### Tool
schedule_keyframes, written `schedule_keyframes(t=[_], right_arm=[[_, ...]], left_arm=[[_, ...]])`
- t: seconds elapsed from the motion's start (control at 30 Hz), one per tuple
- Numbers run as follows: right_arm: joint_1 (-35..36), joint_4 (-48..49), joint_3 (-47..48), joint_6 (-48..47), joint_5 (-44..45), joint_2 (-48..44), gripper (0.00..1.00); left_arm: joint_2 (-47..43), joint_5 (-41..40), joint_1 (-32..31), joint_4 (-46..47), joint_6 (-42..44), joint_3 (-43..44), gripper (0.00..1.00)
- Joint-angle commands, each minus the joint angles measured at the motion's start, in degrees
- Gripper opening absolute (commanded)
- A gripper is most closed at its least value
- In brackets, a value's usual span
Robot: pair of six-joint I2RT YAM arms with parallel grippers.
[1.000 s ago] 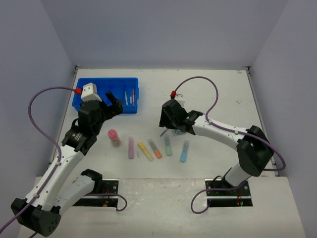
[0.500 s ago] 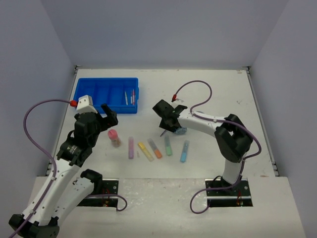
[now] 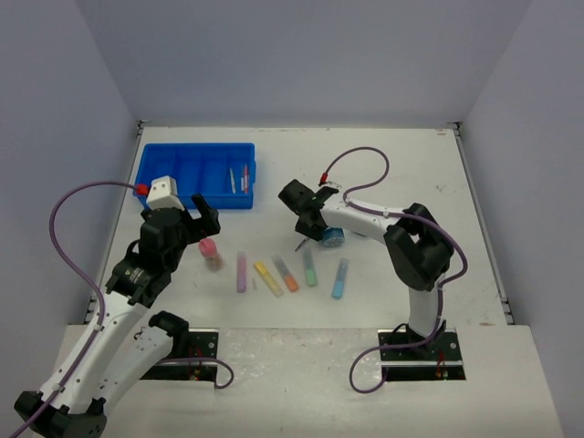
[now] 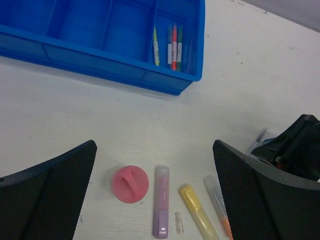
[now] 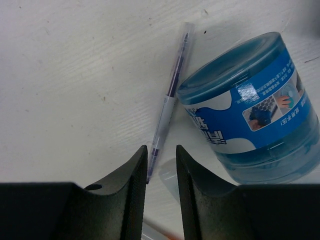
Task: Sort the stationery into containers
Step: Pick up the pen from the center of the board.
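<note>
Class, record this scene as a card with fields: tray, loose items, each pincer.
Tray: blue, thin pens in one end compartment
Markers: purple, yellow, orange, green, blue, loose in a row
Pink-capped bottle: upright, left of the markers
Blue tub: on its side beside a loose pen
Left pincer: wide open above the bottle
Right pincer: jaws narrow around the loose pen's end; grip unclear
</note>
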Motion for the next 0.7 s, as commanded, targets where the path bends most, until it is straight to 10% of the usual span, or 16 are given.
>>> schedule_keyframes(t=[0.0, 0.67], right_arm=[[-0.5, -2.1, 3.1, 2.3, 3.1, 3.0, 0.31], [-0.6, -0.2, 6.8, 1.5, -0.5, 6.9, 0.0]], left_arm=[[-0.6, -0.6, -0.5, 0.9, 1.5, 0.3, 1.0], [-1.5, -1.7, -0.5, -0.1, -0.1, 0.5, 1.0]])
